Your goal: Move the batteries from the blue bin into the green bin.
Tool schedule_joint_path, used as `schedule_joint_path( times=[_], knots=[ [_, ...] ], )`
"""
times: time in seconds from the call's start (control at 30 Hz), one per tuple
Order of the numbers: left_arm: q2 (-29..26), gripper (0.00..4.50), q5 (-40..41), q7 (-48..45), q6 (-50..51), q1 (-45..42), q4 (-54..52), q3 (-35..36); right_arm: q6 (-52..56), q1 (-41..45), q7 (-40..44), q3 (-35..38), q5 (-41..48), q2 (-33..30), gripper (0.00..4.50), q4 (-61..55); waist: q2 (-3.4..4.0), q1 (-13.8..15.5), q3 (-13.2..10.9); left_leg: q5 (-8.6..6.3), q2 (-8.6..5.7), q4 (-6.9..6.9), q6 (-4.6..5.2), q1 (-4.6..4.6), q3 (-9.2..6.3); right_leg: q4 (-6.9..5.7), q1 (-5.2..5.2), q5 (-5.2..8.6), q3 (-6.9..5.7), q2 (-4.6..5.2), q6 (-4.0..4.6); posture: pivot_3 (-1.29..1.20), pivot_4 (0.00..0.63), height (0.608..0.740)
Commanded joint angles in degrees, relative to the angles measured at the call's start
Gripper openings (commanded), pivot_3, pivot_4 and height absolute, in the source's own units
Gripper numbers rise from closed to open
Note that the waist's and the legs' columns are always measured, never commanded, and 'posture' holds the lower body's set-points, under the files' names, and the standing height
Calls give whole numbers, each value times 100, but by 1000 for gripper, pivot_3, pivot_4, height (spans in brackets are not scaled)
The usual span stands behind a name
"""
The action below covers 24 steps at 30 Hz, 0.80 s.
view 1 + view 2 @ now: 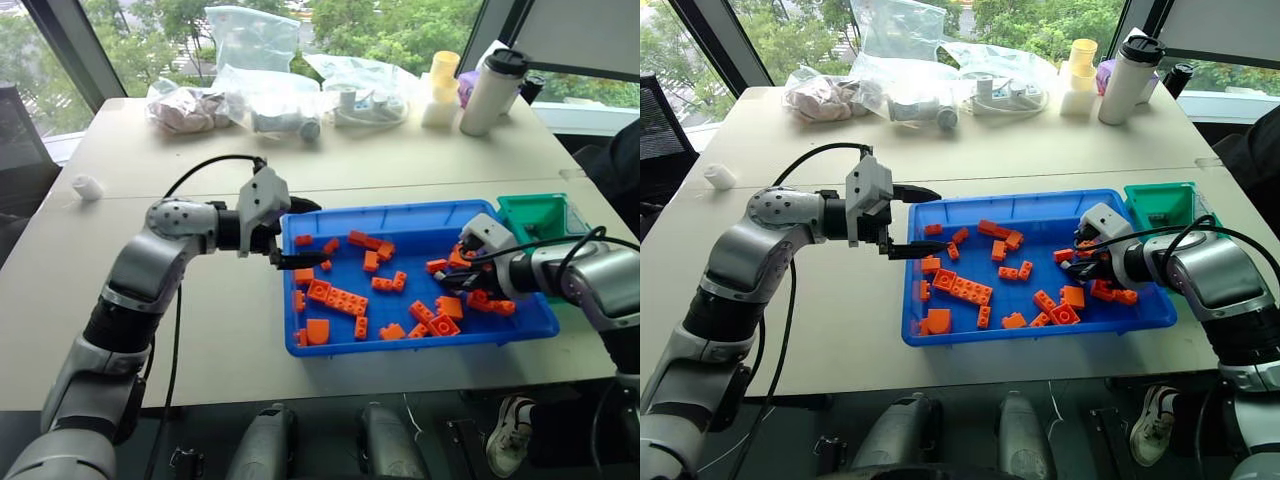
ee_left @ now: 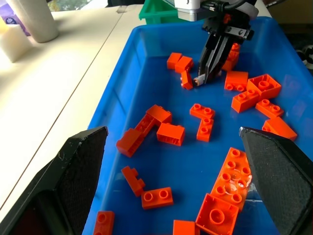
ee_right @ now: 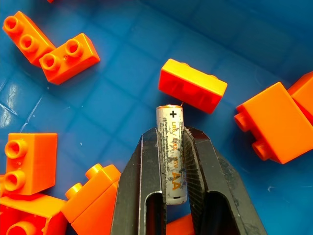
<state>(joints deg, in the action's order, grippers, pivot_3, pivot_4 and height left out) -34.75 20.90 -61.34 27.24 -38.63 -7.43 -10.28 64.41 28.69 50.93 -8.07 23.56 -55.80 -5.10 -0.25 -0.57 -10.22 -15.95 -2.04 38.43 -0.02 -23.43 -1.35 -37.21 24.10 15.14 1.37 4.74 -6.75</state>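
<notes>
Over the right end of the blue bin (image 1: 300, 345), a wide shallow tray of glossy plastic with a rolled rim, the right gripper (image 3: 171, 152) points down with its two flat black fingers pinched onto an AA battery (image 3: 170, 156); the battery is a slim silvery-grey cylinder with a scuffed printed label and a plus mark at its free end, lying lengthwise between the pads and poking out past the tips just above the bin's faintly gridded blue floor; orange plastic building bricks (image 1: 338, 298), blocky and studded, lie scattered across that floor, several just beside the fingertips; at the bin's left end the left gripper (image 1: 300, 232) reaches level over the rim, its textured black fingers (image 2: 78, 181) spread wide and holding nothing; the green bin (image 1: 535, 213), a small deep rectangular container of green plastic, stands touching or just beside the blue bin's far right corner; beyond the blue bin, at the table's far edge, stand crinkled clear plastic bags (image 1: 265, 85) and a white bottle with a dark cap (image 1: 493, 90).
</notes>
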Motion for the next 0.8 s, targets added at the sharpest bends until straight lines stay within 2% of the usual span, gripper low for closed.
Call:
schedule_joint_path(
  times=[0.03, 0.13, 0.37, 0.53, 0.8],
  knots=[
    [-43, 4500, 8, -55, -48, -21, -184, 60, 30, -45, 26, 85, 9, -78, 11, -153, 0, -3, 0, 0, 0, 0, 0, 0, 0, 0, 0, 0, 0, 0, 0, 0, 150, 740],
    [11, 4500, 12, -83, -87, -87, -112, 51, 10, 73, 12, 401, 43, -182, 11, -139, 0, -2, 0, 0, 0, 0, 0, 0, 0, 0, 0, 0, 0, 0, 0, 0, 150, 740],
    [819, 4500, 726, 109, 231, -463, 254, 444, -246, 569, -724, 2336, 12, -381, 11, 494, 1, 57, -1, -1, -2, 14, 1, -7, -1, -2, 2, 0, -3, 3, 0, 0, 150, 740],
    [1141, 4500, 687, 60, 105, -619, 489, 302, -210, 284, -1303, 2936, -267, -489, 11, 858, 1, 92, 0, -2, 0, 15, 2, -7, 3, -2, 1, 0, -1, 2, 0, 0, 150, 740],
    [1502, 4500, 308, -151, -397, -954, 1173, 28, -375, 131, -1717, 3101, -326, -322, 11, 1192, 3, 95, 1, -4, 0, 36, 7, -9, 7, -13, 0, 0, 1, 0, 0, 0, 150, 740]
  ],
)
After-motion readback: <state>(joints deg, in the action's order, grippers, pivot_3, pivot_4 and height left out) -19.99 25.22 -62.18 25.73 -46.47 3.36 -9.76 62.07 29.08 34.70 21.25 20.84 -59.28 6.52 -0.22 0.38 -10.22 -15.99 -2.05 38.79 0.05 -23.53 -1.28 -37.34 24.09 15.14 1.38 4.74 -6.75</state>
